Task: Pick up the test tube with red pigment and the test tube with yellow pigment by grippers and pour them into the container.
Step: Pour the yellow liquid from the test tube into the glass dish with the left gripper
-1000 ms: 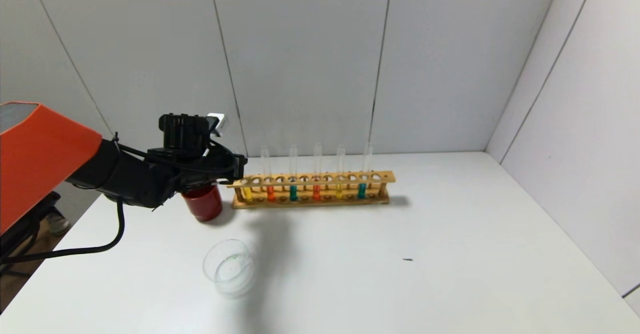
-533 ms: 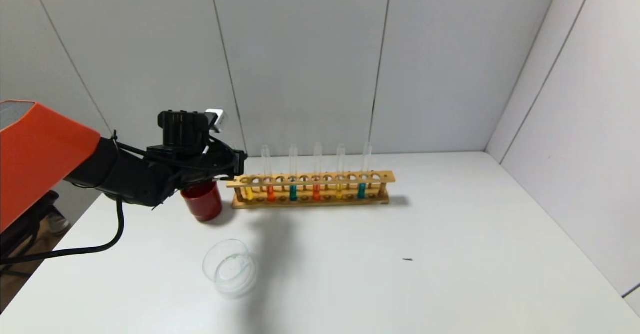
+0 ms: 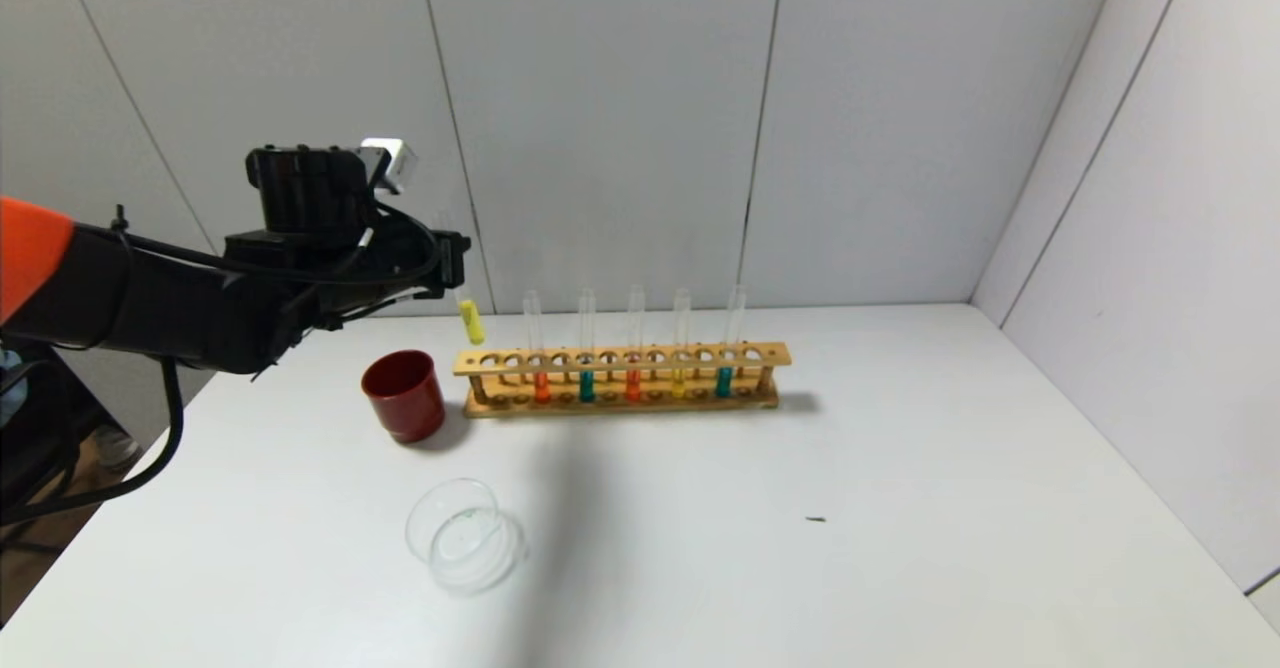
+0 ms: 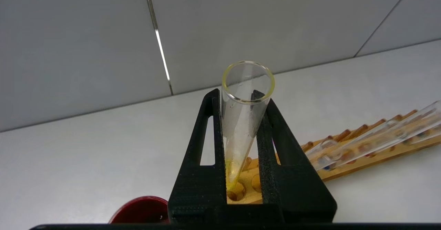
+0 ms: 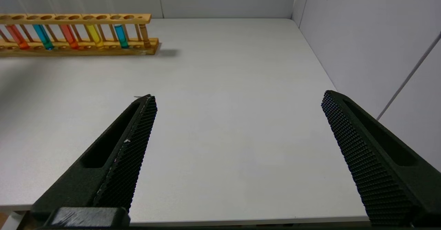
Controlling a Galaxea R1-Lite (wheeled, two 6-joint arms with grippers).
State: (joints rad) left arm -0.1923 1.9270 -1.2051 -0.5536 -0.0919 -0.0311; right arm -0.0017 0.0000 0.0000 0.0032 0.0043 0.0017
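Yellow-pigment test tube [image 3: 467, 310] hangs in the air above the left end of the wooden rack [image 3: 620, 380], clamped between the two black fingers of the left hand [image 3: 455, 270]. The fingers are drawn in tight on the glass just below its open mouth, and the tube tilts a little, its yellow column at the bottom end clear of the rack's top rail. In the left wrist view the tube [image 4: 243, 119] runs down between the finger pads [image 4: 267, 147], with the rack's holes and the dark red cup [image 4: 141, 209] below it.

Still in the rack are an orange-red tube [image 3: 541, 373], a teal tube [image 3: 586, 373], a second orange-red tube [image 3: 632, 373], a second yellow tube [image 3: 679, 373] and another teal tube [image 3: 724, 373], all upright. The red cup [image 3: 404, 395] stands just beside the rack's left end. The clear glass container [image 3: 463, 546] sits on the white table [image 3: 900, 468] nearer the robot, well apart from the rack.

The right hand [image 5: 237, 102] hovers over bare table with its fingers spread wide, holding nothing.
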